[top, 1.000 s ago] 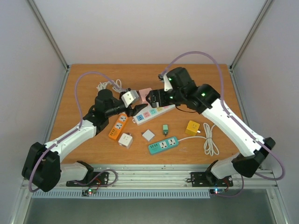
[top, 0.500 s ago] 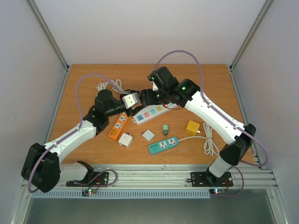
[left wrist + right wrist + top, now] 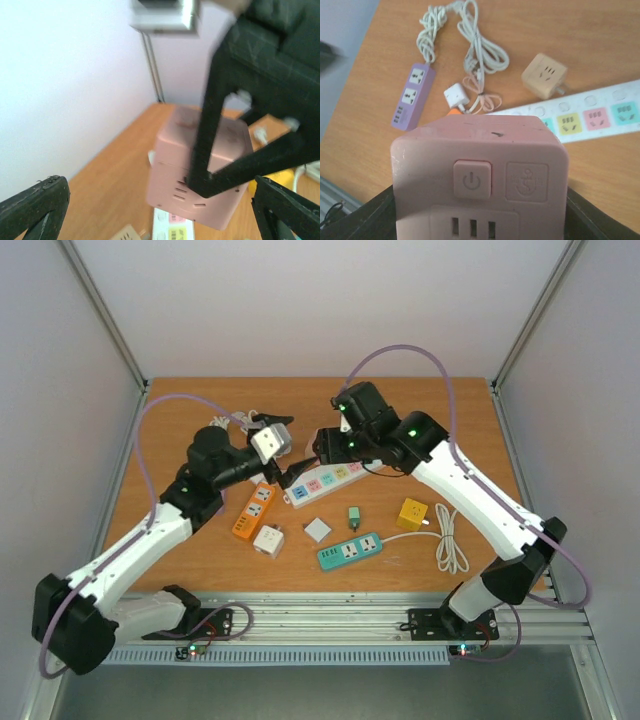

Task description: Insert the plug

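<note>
Two arms are reaching out from the near edge over the surface (image 3: 400, 575). Closest to them, the teal strip (image 3: 350, 551) and the orange strip (image 3: 254, 510) are lying untouched. Just beyond, the white strip (image 3: 325, 480) with coloured sockets is lying free, and the pink cube (image 3: 477, 175) is hanging off the surface near its left end. The right end effector (image 3: 480, 217) is clamping that cube from both sides. The left end effector (image 3: 160, 210) is standing fully apart, gripping nothing.

A second ago the left arm was presenting the cube while the right jaws were approaching wide. Now the cube is changing hands, with the left letting go and pulling back toward the rear left as the right is closing on it.

I am judging the handover as done and the insertion as still ahead. The prongs are staying hidden, so the right arm is probably needing to turn them down toward a socket.
</note>
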Robot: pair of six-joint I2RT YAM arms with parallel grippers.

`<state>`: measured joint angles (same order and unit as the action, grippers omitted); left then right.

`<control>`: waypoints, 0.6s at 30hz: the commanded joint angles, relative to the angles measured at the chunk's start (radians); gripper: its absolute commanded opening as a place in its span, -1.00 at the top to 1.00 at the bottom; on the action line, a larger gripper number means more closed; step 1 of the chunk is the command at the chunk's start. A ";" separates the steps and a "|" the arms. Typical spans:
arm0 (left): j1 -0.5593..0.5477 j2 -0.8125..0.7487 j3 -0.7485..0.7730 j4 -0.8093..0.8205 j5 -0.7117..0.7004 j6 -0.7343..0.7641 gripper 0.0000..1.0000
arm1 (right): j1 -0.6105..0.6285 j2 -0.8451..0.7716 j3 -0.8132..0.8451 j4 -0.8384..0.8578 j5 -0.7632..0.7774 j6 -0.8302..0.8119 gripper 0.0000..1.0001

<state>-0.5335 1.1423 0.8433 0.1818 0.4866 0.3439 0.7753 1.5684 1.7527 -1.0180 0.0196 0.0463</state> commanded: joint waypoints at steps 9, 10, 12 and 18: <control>0.007 -0.240 0.288 -0.635 -0.518 -0.662 -0.99 | -0.237 -0.169 -0.124 0.032 -0.121 -0.220 0.13; 0.008 -0.251 0.302 -0.688 -0.495 -0.672 -0.99 | -0.254 -0.172 -0.137 0.042 -0.128 -0.235 0.11; 0.007 -0.274 0.306 -0.780 -0.430 -0.635 -0.99 | -0.295 -0.174 -0.161 0.052 -0.138 -0.248 0.10; 0.009 -0.387 0.224 -0.764 -0.435 -0.647 -0.99 | -0.409 -0.139 -0.205 0.077 -0.170 -0.261 0.08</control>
<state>-0.5266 0.8234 1.1217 -0.5526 0.0544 -0.2573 0.4225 1.4178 1.5627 -0.9977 -0.1108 -0.1711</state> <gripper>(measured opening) 0.994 0.653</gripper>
